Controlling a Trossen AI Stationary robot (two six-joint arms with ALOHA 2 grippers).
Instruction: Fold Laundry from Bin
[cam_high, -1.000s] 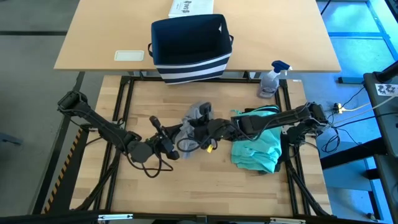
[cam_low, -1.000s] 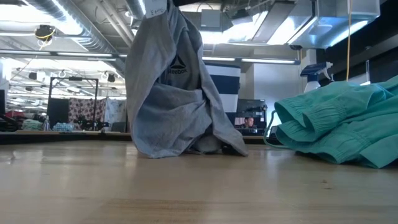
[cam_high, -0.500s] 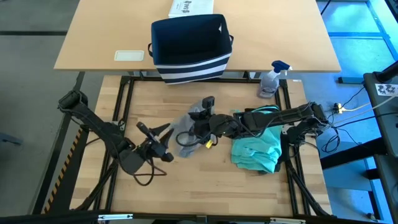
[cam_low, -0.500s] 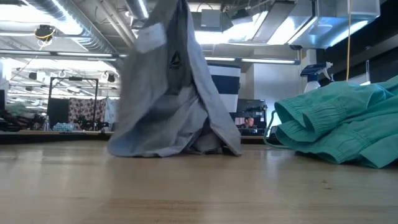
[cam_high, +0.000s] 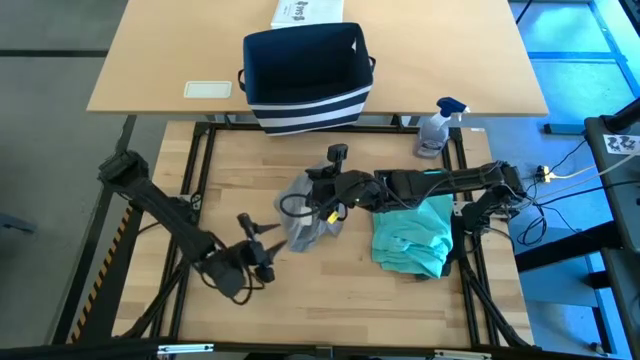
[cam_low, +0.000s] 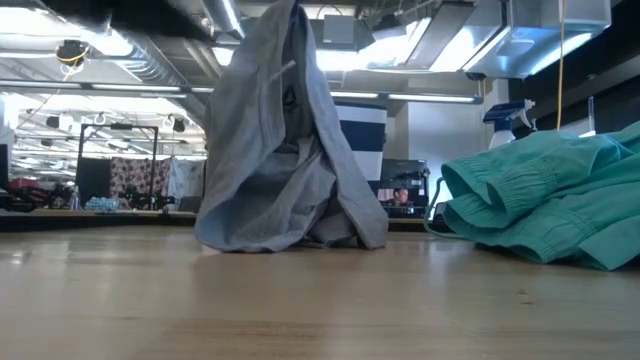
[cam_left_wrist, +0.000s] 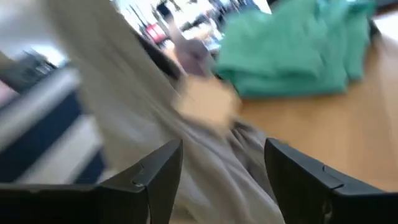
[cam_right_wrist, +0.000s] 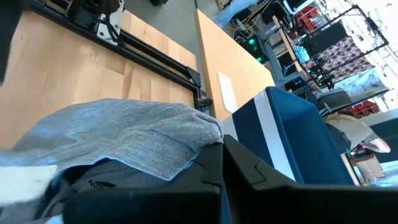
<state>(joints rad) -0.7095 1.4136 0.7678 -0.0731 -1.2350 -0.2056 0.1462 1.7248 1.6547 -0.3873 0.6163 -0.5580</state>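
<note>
While the right gripper pinches the soft grey T-shirt up off the table centre to open it out, the left gripper, fingers spread, moves nearer the front edge.

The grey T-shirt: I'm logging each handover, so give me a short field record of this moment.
grey T-shirt: held up at its top, hem bunched on the table
right gripper: shut on the grey T-shirt
left gripper: open, beside the shirt, holding nothing
teal garment: heaped on the table, right of the shirt
bin: on the far table
</note>
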